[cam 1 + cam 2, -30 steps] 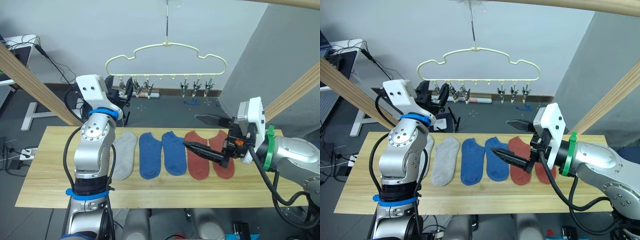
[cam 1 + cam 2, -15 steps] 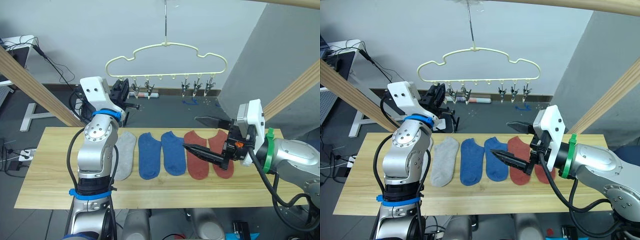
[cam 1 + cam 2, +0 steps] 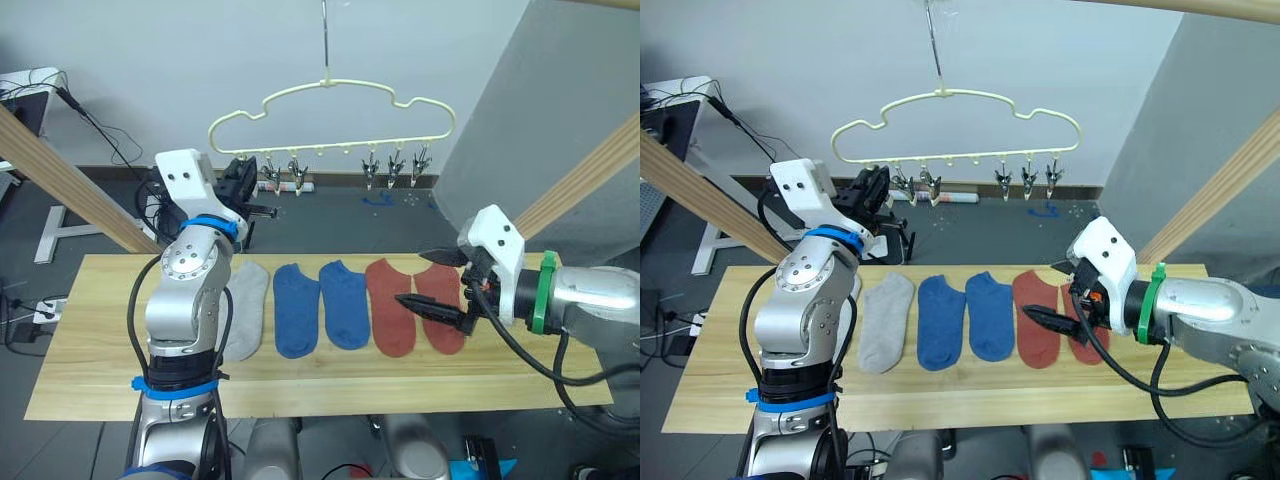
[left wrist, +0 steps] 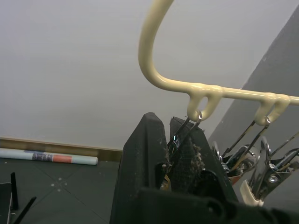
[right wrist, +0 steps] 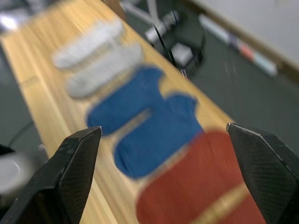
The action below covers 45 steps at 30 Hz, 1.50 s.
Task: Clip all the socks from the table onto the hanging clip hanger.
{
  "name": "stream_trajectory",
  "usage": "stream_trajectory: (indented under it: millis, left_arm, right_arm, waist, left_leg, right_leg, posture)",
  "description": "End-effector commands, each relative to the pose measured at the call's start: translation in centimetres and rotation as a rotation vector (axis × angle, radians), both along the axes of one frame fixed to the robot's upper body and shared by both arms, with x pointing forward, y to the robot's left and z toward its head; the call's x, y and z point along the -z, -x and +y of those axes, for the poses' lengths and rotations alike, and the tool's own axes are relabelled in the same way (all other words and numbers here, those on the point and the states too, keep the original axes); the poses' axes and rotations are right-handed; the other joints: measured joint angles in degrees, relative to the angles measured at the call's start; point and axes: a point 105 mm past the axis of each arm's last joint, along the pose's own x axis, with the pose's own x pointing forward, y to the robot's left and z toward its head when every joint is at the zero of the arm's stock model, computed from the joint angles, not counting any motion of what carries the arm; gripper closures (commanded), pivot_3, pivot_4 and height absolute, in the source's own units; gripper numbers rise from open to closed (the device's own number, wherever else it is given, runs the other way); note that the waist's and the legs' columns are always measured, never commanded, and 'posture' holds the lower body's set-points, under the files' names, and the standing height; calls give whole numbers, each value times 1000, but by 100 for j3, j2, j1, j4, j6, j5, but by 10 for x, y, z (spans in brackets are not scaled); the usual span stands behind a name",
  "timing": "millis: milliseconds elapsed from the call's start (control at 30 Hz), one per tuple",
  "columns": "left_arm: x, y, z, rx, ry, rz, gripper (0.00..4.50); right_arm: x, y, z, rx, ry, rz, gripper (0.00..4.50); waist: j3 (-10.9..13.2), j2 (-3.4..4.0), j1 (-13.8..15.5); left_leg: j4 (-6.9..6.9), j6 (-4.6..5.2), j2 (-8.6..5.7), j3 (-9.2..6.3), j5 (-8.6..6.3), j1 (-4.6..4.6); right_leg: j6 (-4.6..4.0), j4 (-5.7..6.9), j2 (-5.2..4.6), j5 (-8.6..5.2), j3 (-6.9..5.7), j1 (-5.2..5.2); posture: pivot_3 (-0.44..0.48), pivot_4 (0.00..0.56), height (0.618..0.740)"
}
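You are at the first pick: all the socks lie flat in a row on the table (image 3: pixel 90 330), none yet on the clip hanger (image 3: pixel 330 100) that hangs above and behind them. Your right gripper (image 3: pixel 438 283) hovers spread wide over the two rust-red socks (image 3: pixel 390 310) at the right end of the row, holding nothing; next, bring it down on one sock's edge, pinch, and carry it up to a clip. Your left gripper (image 4: pixel 170 154) is raised at the hanger's left end, its fingers pressed close about the leftmost clip (image 4: pixel 189 128), seemingly squeezing it, though the wrist view leaves me unsure whether the clip's mouth is actually open. From the hanger leftward, the arm covers one grey sock (image 5: pixel 88 39), so the head view shows a single grey one (image 3: pixel 245 310) beside the two blue socks (image 3: pixel 320 305).
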Motion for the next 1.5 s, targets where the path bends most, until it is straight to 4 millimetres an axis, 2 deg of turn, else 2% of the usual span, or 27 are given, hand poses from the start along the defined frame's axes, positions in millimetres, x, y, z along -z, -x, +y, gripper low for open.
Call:
stream_trajectory:
  millis: [33,100,200,300,400,767,1033,1500]
  left_arm:
    - [-15,8,-1,5,0,-52,4324]
    - [-15,9,-2,14,5,-46,4324]
    - [-15,9,-3,18,7,-41,4324]
    - [-15,10,-3,21,0,-37,4324]
    - [-15,11,-3,20,-4,-35,4324]
    - [-16,14,-5,22,-6,-32,4324]
    - [-17,15,-5,20,-10,-31,4324]
    - [-17,16,-6,19,-11,-24,4324]
  right_arm:
    - [10,-13,-9,95,64,28,0]
    - [25,-30,-23,217,121,50,0]
    - [33,-40,-29,284,155,59,0]
    - [52,-66,-49,468,201,83,0]
    - [58,-75,-54,517,222,74,0]
    - [87,-87,-53,564,256,99,0]
    - [108,-100,-69,625,295,100,0]
    - [131,-95,-64,640,252,207,0]
  waist:
    - [17,3,2]
    - [20,3,8]
    - [37,10,14]
    - [44,8,7]
    - [74,18,13]
    - [151,24,19]
    - [160,25,22]
    - [161,25,19]
  left_leg:
    - [0,0,0,0,0,-1]
    - [-1,0,-1,0,0,-8]
    - [-1,-1,-4,2,0,-13]
    - [-1,-2,-4,4,-1,-16]
    - [-2,-2,-5,5,-1,-17]
    - [-6,-3,-5,5,-2,-18]
    - [-6,-4,-5,5,-2,-18]
    - [-5,-4,-4,3,-2,-11]
  right_leg:
    - [0,0,0,0,0,0]
    - [0,-2,-1,0,0,-6]
    - [-1,-6,-5,1,0,-8]
    - [-3,-9,-6,2,0,-11]
    - [-3,-8,-6,2,1,-14]
    - [-15,-6,-5,9,1,-17]
    - [-16,-7,-6,10,1,-17]
    - [-16,0,-4,10,1,-12]
  posture:
    - [-276,385,740]
    - [-270,390,740]
    - [-263,394,740]
    - [-251,396,740]
    - [-239,397,740]
    - [-215,402,740]
    - [-197,408,740]
    - [-187,417,740]
